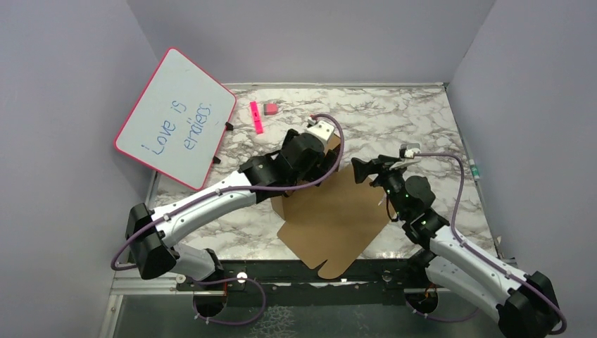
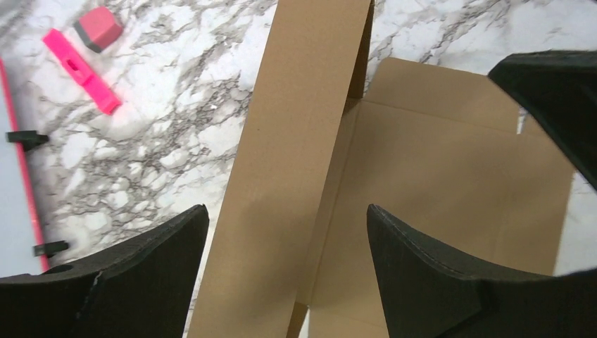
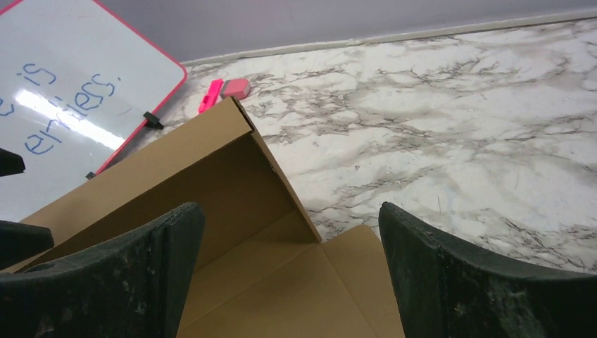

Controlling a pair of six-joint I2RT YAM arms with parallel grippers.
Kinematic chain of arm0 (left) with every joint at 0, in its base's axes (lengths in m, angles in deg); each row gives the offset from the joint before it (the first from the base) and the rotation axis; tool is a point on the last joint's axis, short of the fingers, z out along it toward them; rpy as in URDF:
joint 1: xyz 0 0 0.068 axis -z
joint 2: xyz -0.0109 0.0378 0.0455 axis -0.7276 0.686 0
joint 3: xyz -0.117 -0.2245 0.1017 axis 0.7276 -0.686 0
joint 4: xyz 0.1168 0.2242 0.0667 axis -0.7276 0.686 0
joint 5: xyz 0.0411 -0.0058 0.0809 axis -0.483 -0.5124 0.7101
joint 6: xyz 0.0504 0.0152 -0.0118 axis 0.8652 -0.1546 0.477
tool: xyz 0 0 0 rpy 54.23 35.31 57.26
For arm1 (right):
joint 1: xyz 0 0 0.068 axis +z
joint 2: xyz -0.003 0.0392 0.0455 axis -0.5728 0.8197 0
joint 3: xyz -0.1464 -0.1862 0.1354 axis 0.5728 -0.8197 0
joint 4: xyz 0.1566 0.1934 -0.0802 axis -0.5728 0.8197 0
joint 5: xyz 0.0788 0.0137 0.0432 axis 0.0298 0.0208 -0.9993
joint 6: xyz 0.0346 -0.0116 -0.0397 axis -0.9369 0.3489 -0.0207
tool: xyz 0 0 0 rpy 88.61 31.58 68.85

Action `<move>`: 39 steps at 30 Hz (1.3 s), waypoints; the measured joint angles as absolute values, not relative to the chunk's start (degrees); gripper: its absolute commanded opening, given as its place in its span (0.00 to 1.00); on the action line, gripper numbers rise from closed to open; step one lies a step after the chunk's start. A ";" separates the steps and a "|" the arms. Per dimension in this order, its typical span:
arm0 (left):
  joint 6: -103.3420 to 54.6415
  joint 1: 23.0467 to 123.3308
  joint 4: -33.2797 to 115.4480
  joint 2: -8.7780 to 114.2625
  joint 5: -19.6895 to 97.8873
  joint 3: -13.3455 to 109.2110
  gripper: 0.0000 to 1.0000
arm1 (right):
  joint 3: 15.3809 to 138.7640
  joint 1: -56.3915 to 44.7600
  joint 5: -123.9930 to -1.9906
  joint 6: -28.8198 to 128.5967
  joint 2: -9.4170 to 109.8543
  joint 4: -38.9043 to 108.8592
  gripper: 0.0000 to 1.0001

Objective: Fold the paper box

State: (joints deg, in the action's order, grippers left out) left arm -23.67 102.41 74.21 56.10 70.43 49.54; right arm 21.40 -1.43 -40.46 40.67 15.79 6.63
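Left gripper wide, straddling the box's upright flap; right gripper wide, empty, flap to its left.

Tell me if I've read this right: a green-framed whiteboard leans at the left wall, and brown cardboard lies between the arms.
No: the whiteboard is pink-framed, not green, as the top view shows; the brown cardboard does lie between the left arm and right arm.

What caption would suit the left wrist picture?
Open left gripper framing a raised flap of the paper box on the marble table.
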 measured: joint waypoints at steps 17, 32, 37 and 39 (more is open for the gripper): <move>-15.05 113.58 79.90 75.46 104.94 56.10 0.58 | 20.84 -1.53 -36.00 35.05 -1.17 25.72 1.00; -11.91 109.17 81.27 76.91 109.93 57.83 0.08 | 24.31 -1.53 -35.34 37.02 -4.03 34.31 0.98; -13.20 104.40 82.13 75.09 105.49 57.63 0.05 | 30.69 -1.53 -37.35 38.38 -4.05 37.85 0.98; -14.46 101.87 82.26 73.15 102.08 57.04 0.05 | 33.25 -1.53 -38.42 38.99 -3.92 39.22 0.98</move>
State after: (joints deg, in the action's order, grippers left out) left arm -14.46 101.87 82.26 73.15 102.08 57.04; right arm 33.25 -1.53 -38.42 38.99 -3.92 39.22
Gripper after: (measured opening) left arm 0.077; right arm 0.978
